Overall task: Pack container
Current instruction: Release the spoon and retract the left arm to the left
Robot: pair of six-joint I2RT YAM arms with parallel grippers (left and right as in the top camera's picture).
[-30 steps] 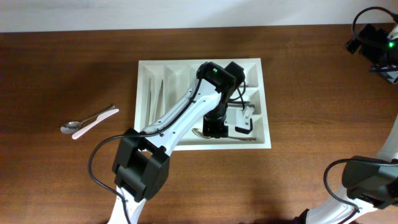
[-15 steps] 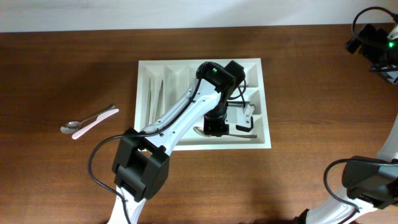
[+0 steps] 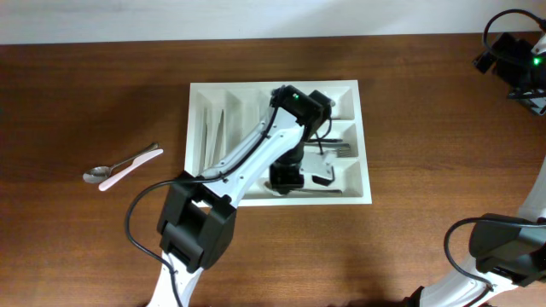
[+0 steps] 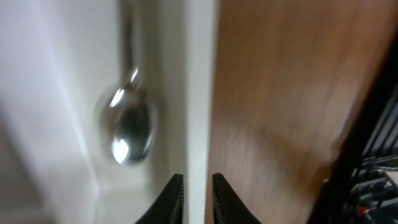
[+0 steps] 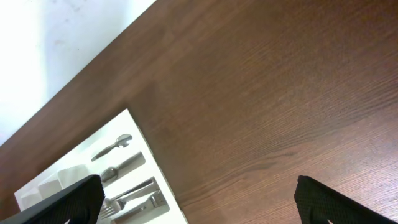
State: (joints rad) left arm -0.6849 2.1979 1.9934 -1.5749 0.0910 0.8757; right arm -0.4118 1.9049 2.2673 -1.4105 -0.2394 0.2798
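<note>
The white cutlery tray (image 3: 363, 136) lies mid-table; its corner also shows in the right wrist view (image 5: 147, 151). My left gripper (image 3: 286, 177) hangs over the tray's front long compartment. In the blurred left wrist view its jaws (image 4: 198, 200) stand a narrow gap apart and empty, above the tray's front wall (image 4: 200, 93). A metal spoon (image 4: 127, 127) lies in that compartment, free of the jaws; its handle shows overhead (image 3: 328, 191). My right gripper (image 3: 512, 53) is wide open and empty at the far right back, high over bare table (image 5: 199, 205).
A metal spoon (image 3: 95, 174) and a pink knife (image 3: 132, 166) lie on the table left of the tray. Forks (image 3: 338, 149) fill the middle long compartment and utensils (image 3: 213, 132) the leftmost upright one. My left arm (image 3: 247, 158) crosses the tray.
My left gripper has drawn back left along the front compartment and turned. The spoon stays lying in the tray. The right arm has not moved.
</note>
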